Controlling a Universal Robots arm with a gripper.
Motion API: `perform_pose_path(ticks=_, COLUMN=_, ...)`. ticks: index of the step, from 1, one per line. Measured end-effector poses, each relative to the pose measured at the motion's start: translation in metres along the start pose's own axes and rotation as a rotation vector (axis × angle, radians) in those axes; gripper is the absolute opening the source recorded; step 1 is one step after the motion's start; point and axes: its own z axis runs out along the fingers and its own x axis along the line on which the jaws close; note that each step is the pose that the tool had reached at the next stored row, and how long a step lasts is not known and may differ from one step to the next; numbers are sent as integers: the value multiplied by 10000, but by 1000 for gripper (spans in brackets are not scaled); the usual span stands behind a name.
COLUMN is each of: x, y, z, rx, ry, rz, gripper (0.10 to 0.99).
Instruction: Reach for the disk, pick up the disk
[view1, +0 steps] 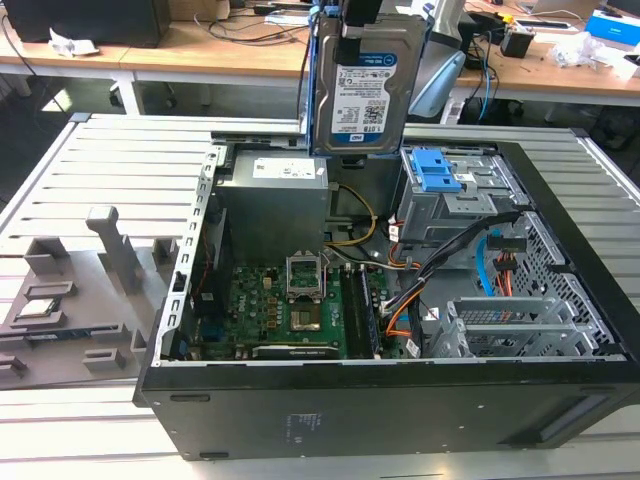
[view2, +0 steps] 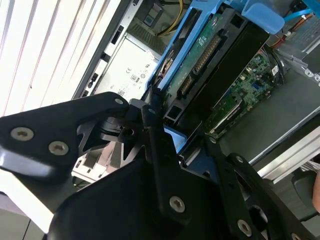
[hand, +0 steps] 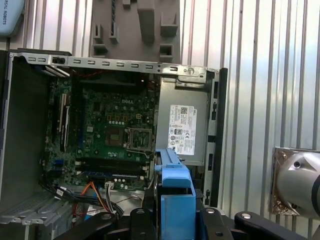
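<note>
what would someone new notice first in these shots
The disk hangs upright in the air above the open computer case, clamped at its top edge by the gripper. Below it in the exterior view, the green motherboard lies exposed on the case floor, with the grey power-supply box behind it.

My gripper (view1: 358, 22) hangs high with my wrist pointing straight down. My two black fingers (view2: 152, 135) are clamped against opposite sides of the disk (view1: 362, 95), one on each face. It hangs upright beneath me.
</note>
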Motion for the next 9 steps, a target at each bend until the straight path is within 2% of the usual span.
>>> perform_pose_path(ticks=4, x=23, y=1, z=0, rx=0, ry=0, rz=-1, gripper=365)
perform_pose_path(ticks=9, x=156, y=11, z=1, rx=1, ry=-1, rz=1, gripper=365)
